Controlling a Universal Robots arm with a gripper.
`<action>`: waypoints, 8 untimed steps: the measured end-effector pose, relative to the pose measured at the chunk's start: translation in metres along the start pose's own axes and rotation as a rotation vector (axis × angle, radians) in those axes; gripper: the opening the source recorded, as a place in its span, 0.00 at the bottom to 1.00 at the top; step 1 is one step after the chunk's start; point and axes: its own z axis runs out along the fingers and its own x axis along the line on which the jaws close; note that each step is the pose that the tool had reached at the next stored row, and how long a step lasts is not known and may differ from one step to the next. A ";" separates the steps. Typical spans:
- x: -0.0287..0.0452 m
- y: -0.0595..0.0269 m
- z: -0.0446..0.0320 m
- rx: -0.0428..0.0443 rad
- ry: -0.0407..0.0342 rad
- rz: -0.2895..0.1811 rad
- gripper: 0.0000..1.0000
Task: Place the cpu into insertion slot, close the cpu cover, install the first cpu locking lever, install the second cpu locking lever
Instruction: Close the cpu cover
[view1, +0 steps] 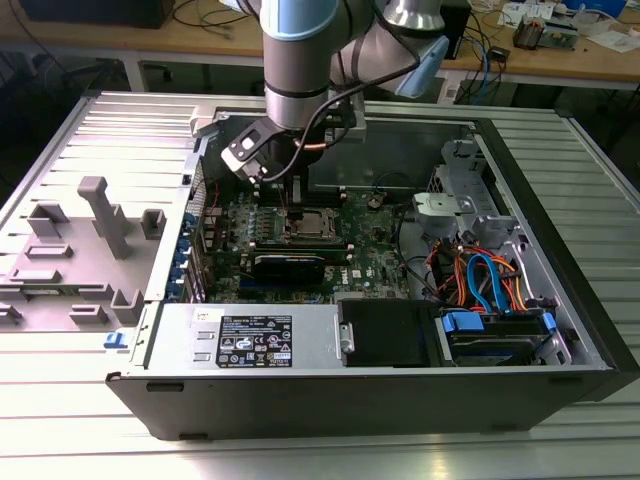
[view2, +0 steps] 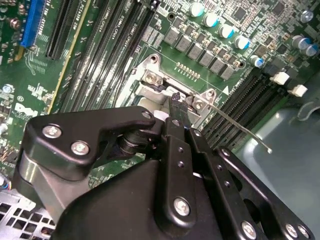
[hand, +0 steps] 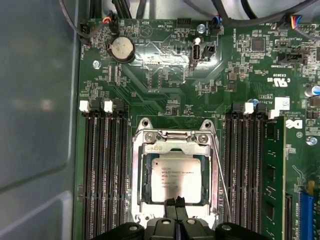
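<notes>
The cpu (hand: 176, 176), a silver-grey square chip, lies flat in the insertion slot (hand: 137, 170) on the green motherboard. The cpu cover (hand: 175, 148), a silvery frame, lies down around the chip. A thin wire locking lever (hand: 220, 175) runs along one side of the socket; in the second wrist view this lever (view2: 240, 127) angles up and away from the board with its end free. My gripper (hand: 175, 201) is shut, its black fingertips together at the socket's edge by the chip, with nothing visible between them. In the exterior view the gripper (view1: 297, 205) hangs just above the cpu (view1: 313, 226).
Long black memory slots (hand: 102, 170) flank the socket, and a green memory card (hand: 272, 165) stands in one. A coin battery (hand: 122, 48) sits further along the board. The case holds a power supply (view1: 250, 335) and cabled drive bays (view1: 480, 280). A grey fixture tray (view1: 80, 250) lies outside the case.
</notes>
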 end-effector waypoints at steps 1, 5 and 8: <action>-0.0003 0.0000 0.0021 0.0000 0.0000 -0.002 0.11; -0.0006 -0.0001 0.0052 0.0001 -0.0001 -0.007 0.11; -0.0006 0.0000 -0.0001 0.0001 -0.0001 -0.007 0.11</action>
